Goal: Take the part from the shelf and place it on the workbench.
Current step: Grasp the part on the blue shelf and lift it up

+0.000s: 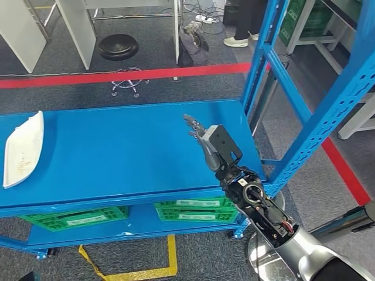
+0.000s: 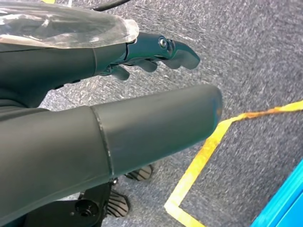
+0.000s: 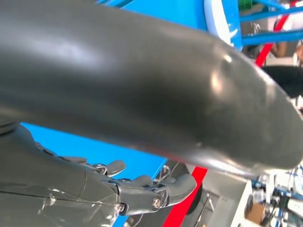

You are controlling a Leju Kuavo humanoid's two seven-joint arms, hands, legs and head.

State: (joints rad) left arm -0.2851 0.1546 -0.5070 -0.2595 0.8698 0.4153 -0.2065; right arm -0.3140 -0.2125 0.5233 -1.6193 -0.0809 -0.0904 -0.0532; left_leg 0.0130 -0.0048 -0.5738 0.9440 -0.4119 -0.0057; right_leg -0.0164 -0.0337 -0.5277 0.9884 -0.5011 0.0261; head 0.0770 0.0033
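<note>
Head view: my right hand [image 1: 197,132] is extended over the right portion of the flat blue metal shelf surface [image 1: 119,152], fingers extended and holding nothing. The white curved plastic part [image 1: 22,150] lies on the same surface, well apart from this hand, far to its left near the shelf's left edge. The part's long axis runs away from me and slightly rightward; its broader end points toward me, its narrower end toward the far edge. Two green plastic crates [image 1: 194,209] sit on the lower tier beneath and to the left of the hand. Left wrist view: my left hand [image 2: 107,104] hangs above grey carpet floor [image 2: 250,56] marked with yellow tape [image 2: 200,161], fingers [image 2: 171,49] extended, gripping nothing.
</note>
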